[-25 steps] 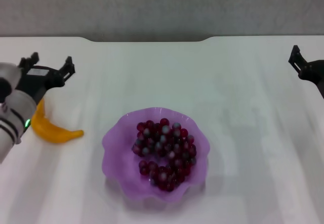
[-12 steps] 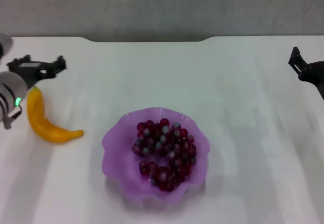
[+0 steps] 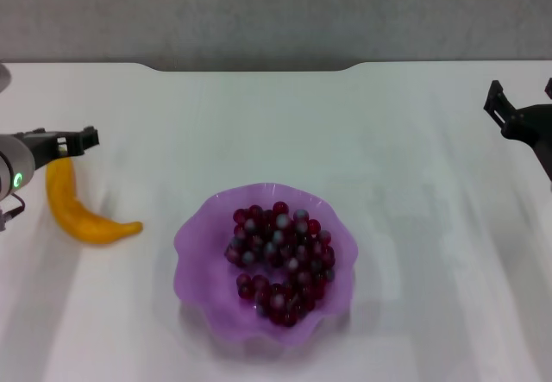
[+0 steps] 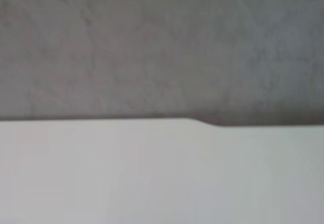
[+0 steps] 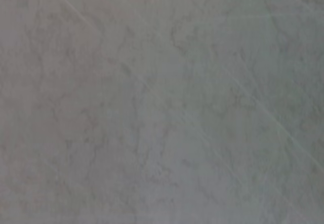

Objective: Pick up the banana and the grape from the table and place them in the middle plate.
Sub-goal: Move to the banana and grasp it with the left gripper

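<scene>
Left gripper (image 3: 62, 140), at the frame's left edge above the banana (image 3: 76, 208): fingers open. Right gripper (image 3: 509, 115), far right: open too. Grape (image 3: 280, 259) lies inside middle plate (image 3: 194, 244), lower centre.

Bare lab-like white table (image 3: 414, 140), grey wall (image 3: 276, 11)

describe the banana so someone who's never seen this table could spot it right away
Start at the purple scalloped plate holding the grapes near the middle of the white table. Look toward the robot's left side, beside the left tool. The banana lies there: the only yellow, curved thing, on bare tabletop.
</scene>
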Controlling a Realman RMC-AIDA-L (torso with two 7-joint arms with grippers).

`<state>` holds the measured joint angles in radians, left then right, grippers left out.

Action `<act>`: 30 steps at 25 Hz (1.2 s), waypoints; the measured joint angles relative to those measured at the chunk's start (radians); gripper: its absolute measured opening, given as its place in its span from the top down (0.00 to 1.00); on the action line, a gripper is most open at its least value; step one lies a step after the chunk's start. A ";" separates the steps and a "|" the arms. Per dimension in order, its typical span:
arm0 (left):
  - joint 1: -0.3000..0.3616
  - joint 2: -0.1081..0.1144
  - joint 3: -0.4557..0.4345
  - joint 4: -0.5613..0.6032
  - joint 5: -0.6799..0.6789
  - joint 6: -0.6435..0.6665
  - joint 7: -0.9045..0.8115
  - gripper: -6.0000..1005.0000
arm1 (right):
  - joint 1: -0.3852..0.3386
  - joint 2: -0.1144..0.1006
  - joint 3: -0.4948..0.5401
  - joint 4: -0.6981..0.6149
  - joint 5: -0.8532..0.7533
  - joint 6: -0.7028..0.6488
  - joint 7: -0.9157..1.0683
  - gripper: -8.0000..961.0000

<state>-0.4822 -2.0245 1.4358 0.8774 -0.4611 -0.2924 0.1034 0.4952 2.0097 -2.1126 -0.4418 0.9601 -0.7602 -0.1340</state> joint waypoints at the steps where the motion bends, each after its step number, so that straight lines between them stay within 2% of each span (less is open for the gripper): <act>1: 0.000 0.000 0.000 0.003 0.007 -0.011 0.000 0.22 | 0.000 0.000 0.000 0.000 0.000 0.000 0.000 0.10; 8: 0.007 -0.005 0.000 -0.043 0.040 0.023 0.001 0.21 | 0.003 0.001 -0.013 -0.003 0.000 0.000 0.002 0.10; 15: -0.036 -0.005 -0.052 -0.159 0.032 0.045 -0.012 0.20 | 0.001 0.001 -0.015 -0.012 0.000 -0.001 0.003 0.10; 20: -0.039 -0.007 -0.050 -0.187 0.030 0.054 -0.061 0.20 | 0.000 0.001 -0.015 -0.013 0.000 -0.001 0.002 0.10; 30: -0.089 -0.008 -0.049 -0.308 0.028 0.110 -0.075 0.20 | 0.000 0.001 -0.015 -0.014 0.000 -0.001 0.001 0.10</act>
<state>-0.5711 -2.0325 1.3868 0.5694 -0.4326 -0.1828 0.0280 0.4950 2.0111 -2.1276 -0.4557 0.9603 -0.7608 -0.1328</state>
